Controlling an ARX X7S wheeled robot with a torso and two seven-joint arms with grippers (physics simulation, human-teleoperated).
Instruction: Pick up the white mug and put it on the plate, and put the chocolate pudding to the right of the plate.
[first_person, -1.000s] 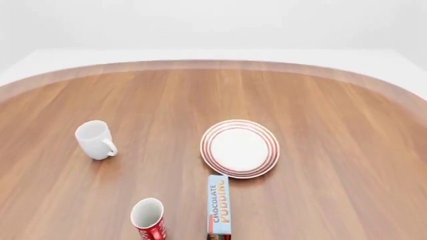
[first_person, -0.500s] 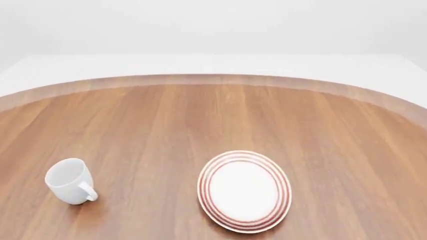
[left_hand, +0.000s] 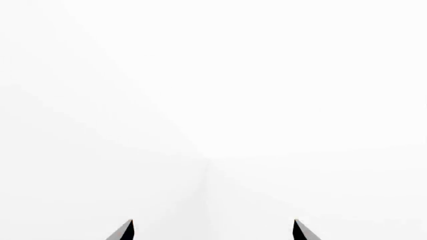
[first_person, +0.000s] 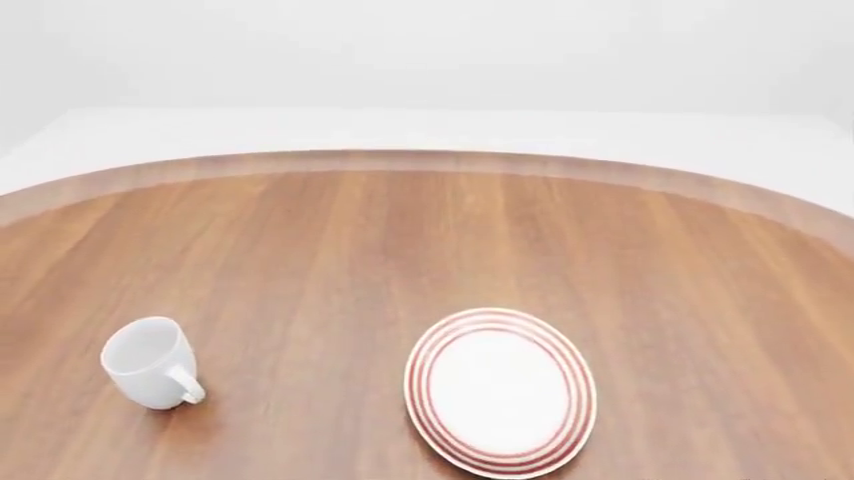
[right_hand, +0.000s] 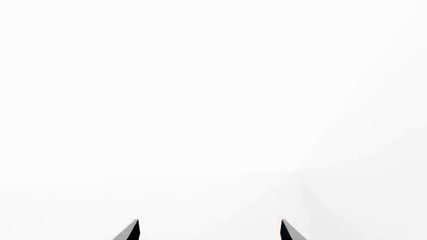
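The wooden desk (first_person: 400, 240) carries the plate (first_person: 501, 391) near its middle, with the white mug (first_person: 147, 361) upright well to its left, handle toward the plate. Neither sits near a claw: the left claw (left_hand: 212, 231) and right claw (right_hand: 209, 231) face blank white, tips spread wide and empty.

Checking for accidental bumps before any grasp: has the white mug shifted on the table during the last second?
No. The white mug keeps its place left of the plate, handle toward the camera. Both slid down the head view together, so the camera moved.
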